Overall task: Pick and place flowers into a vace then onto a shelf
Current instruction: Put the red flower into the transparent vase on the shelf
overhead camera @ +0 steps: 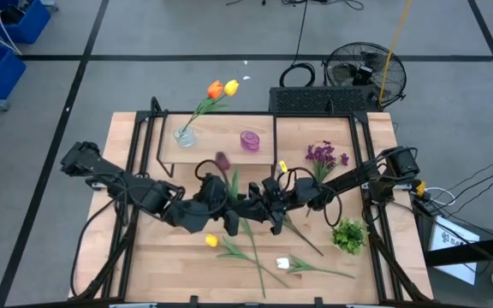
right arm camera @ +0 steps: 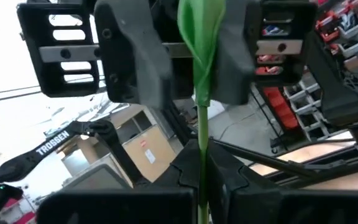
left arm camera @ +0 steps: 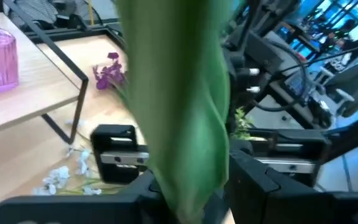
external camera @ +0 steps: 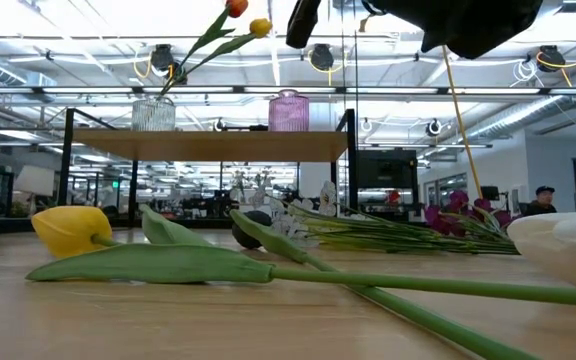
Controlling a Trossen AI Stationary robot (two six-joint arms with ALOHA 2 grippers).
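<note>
Left pincer (overhead camera: pixel 232 204) part open around and right pincer (overhead camera: pixel 259 205) clamping dark red flower (overhead camera: pixel 223 162) mid-table, shelf (overhead camera: pixel 221 151) just behind

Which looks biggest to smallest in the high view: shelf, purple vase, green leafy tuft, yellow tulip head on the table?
1. shelf, by far the largest.
2. green leafy tuft.
3. purple vase.
4. yellow tulip head.

The vase stands raised on the shelf, nearer the overhead camera, so its lead over the tulip head is unsure.
</note>
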